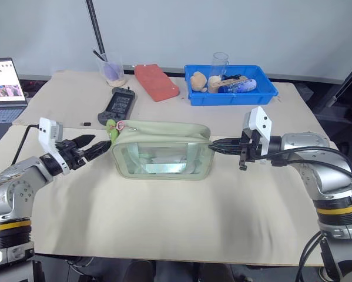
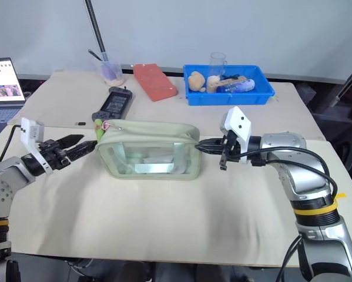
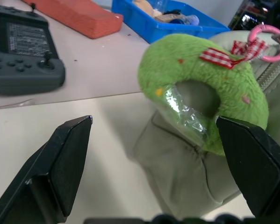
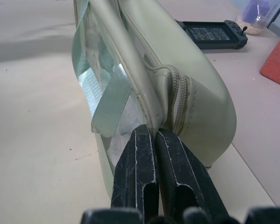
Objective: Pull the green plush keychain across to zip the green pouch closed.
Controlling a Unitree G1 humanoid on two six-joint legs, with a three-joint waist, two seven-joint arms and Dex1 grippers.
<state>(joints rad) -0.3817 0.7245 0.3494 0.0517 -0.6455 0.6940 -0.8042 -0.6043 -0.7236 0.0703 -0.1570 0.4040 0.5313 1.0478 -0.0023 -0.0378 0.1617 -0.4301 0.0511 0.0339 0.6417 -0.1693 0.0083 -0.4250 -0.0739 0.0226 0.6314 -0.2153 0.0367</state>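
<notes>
The green pouch [image 1: 161, 150] stands upright mid-table, its clear window facing me. Its zipper [image 4: 179, 100] runs along the top. The green plush keychain [image 3: 203, 74] hangs at the pouch's left end from a pink ring [image 3: 270, 44]; it shows there too in the left eye view [image 1: 111, 130]. My left gripper [image 1: 99, 145] is open and level, just left of the plush, which sits ahead of its two spread fingers [image 3: 60, 158] without touching them. My right gripper [image 1: 214, 145] is shut on the pouch's right end, fingertips [image 4: 144, 140] pinched at the end seam.
Behind the pouch lie a black handheld console [image 1: 118, 103] and a flat red case [image 1: 156, 81]. A blue bin [image 1: 231, 98] of small items stands at the back right, a clear cup [image 1: 112, 69] at the back left. A laptop [image 1: 5, 88] sits far left.
</notes>
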